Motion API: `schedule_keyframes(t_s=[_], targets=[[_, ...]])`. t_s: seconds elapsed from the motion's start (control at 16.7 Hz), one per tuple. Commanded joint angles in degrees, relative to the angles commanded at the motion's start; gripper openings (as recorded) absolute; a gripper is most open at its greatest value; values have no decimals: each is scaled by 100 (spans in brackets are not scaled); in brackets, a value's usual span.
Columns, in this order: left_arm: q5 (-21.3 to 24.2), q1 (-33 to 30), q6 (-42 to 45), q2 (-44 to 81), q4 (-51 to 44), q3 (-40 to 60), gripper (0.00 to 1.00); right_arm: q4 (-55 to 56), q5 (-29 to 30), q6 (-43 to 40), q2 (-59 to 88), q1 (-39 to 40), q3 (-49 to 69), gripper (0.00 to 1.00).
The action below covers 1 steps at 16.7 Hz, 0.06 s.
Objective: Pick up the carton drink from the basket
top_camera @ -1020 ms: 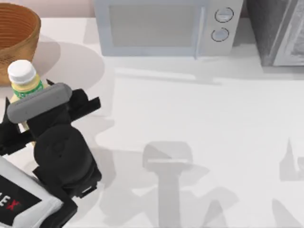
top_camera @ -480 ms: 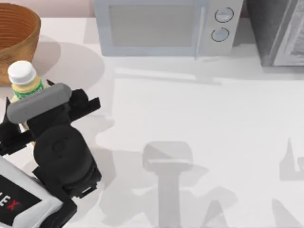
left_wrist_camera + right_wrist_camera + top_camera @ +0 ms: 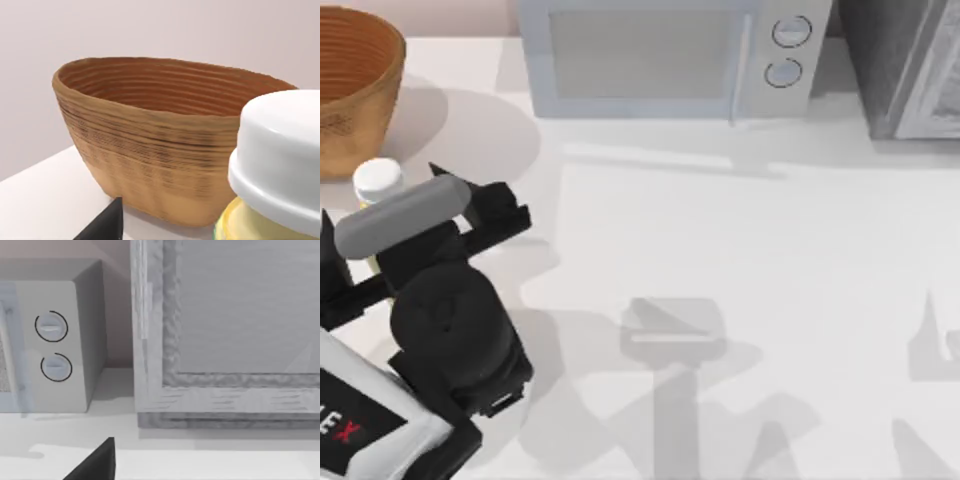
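Carton (image 3: 377, 181) sinks lower beside basket (image 3: 360, 100) | left pincer (image 3: 370, 215) grip: cannot tell | lower slowly, upright.

We count one basket (image 3: 350, 85) at about ten o'clock on the tabletop (image 3: 740, 250). We count one carton drink (image 3: 377, 182) beside it. We count one microwave (image 3: 670, 55) at twelve o'clock, with two round knobs (image 3: 791, 32).

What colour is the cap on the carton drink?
White; the cap of the carton drink shows best in the left wrist view.
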State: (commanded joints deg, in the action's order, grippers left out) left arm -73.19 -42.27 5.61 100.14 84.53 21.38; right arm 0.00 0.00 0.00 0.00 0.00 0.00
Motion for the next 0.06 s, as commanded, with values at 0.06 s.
schedule_keyframes(t_s=[0.06], targets=[[0,0,0,0,0,0,100,0,0,0,0,0,0,100]])
